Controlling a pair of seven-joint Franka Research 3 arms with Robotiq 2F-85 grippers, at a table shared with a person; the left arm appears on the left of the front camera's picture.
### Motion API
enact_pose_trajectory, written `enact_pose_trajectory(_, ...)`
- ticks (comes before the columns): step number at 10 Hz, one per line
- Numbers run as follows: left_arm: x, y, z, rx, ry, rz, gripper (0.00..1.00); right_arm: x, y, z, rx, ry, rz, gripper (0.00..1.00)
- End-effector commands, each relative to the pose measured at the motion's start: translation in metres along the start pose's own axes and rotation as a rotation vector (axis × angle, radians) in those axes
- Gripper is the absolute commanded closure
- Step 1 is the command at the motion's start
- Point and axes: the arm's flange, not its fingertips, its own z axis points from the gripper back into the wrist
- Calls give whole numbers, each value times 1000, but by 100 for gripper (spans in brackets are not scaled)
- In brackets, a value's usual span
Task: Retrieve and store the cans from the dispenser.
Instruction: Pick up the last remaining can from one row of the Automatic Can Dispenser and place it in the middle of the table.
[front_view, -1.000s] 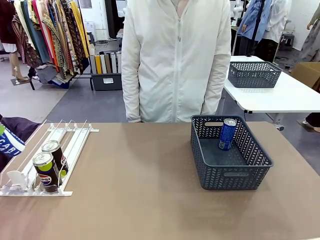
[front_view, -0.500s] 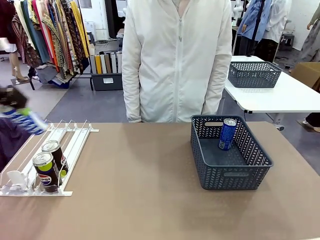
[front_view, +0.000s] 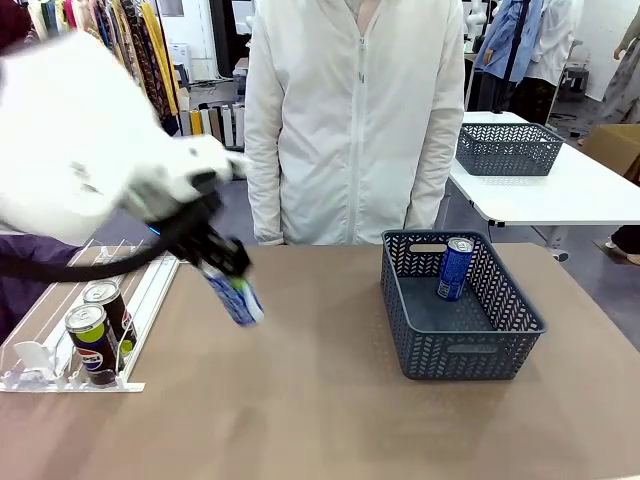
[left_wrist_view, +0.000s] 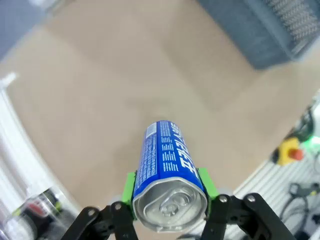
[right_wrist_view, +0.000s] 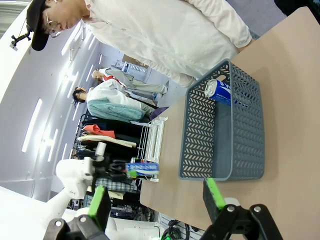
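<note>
Since a second ago: my left arm has swung in from the left edge and now reaches over the table (front_view: 300, 400). The two Pepsi cans and the basket's can sit as before.

Left side: the dispenser (front_view: 155, 280) lies at the table's left edge. Two black Pepsi cans (front_view: 92, 345) stand in one lane, one behind the other, the front one at the white stopper. In the left wrist view they are a blur at the bottom left corner.

Left of centre: my left gripper (front_view: 222, 272) hangs above the table just right of the dispenser, clenched on a blue-and-white drink can (front_view: 236, 298). The left wrist view shows the green pads (left_wrist_view: 130, 187) pressed on both sides of the can (left_wrist_view: 165, 155) near its silver top. The can's body points away from the camera, over bare tabletop. In the front view the can is tilted and clear of the table.

Centre, far side: a person (front_view: 350, 120) in a white zipped jacket stands at the table's edge.

Right: the dark grey lattice basket (front_view: 470, 365) rests on the table, well apart from the held can. One blue can (front_view: 455, 268) stands tilted at its far end.

Right wrist view: my right gripper (right_wrist_view: 156, 197) has its jaws spread wide, grasping nothing; the basket (right_wrist_view: 200, 135) lies beyond them.
</note>
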Motion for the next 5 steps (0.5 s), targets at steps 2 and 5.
enact_pose_trajectory(2,33,-36,-71,19,97,-174,100,3,1,-2,26,-20,22,0)
enact_pose_trajectory(5,35,-50,-96,42,135,-180,100,3,1,-2,26,-20,22,0)
